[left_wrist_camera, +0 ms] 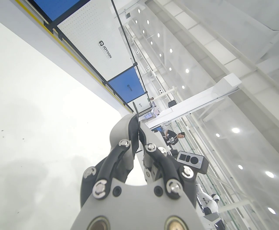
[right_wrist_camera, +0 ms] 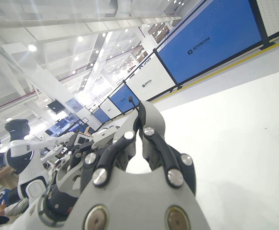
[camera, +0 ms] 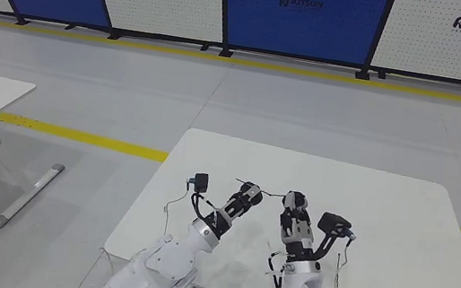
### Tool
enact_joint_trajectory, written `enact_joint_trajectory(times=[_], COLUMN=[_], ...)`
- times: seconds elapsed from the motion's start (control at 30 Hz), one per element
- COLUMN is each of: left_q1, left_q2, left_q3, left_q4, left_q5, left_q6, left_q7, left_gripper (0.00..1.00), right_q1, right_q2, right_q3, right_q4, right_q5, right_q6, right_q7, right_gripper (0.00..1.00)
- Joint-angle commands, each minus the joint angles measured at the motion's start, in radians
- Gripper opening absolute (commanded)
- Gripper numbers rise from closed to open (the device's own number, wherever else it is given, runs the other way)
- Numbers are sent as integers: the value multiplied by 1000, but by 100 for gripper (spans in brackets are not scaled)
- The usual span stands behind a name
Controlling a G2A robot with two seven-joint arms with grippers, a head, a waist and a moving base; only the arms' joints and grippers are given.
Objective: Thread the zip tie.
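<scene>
Right gripper (right_wrist_camera: 140, 110): clenched on the zip tie (right_wrist_camera: 130, 99); the tie's small square head stands free just past the fingertips.
Left gripper (left_wrist_camera: 136, 122): clenched as well, pads pressed together on a thin dark strip that pokes out beyond the tips. I take this strip for the tie's tail end.
Between the arms: in the top view the two grippers sit near each other above the table (camera: 394, 261), with a thin dark line spanning the gap between them.
Done so far: by my reading, the tie is off the table and held at both ends, one end per gripper.
Not yet done: no strap shows passing through the head. Its slot looks unfilled, though it is too small to be sure.
Left to do: line the tail up with the head, push it through, then draw it on.
Stage: early to middle, I judge; the tie is grasped and presented but not threaded.
Behind: blue and white partition panels (camera: 306, 11) stand beyond the floor.
</scene>
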Motion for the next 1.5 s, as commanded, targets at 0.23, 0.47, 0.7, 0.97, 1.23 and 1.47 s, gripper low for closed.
enact_joint_trajectory(times=[0.23,0.47,0.7,0.97,1.23,1.47], left_q1=[0,0,0,0,0,0], left_q2=[0,0,0,0,0,0], left_q3=[0,0,0,0,0,0], left_q4=[0,0,0,0,0,0], left_q5=[0,0,0,0,0,0], left_q6=[0,0,0,0,0,0], left_q7=[0,0,0,0,0,0], left_gripper=[0,0,0,0,0,0], right_q1=[-20,-22,-22,-12,-4,11], right_q2=[-3,-7,-12,-19,-27,-36], right_q3=[14,16,16,14,16,11], right_q4=[-14,-14,-9,10,34,76], right_q5=[-9,-13,-18,-18,1,15], right_q6=[-11,-15,-16,-11,-38,-54], right_q7=[-11,-5,-3,1,-21,-48], right_gripper=[0,0,0,0,0,0])
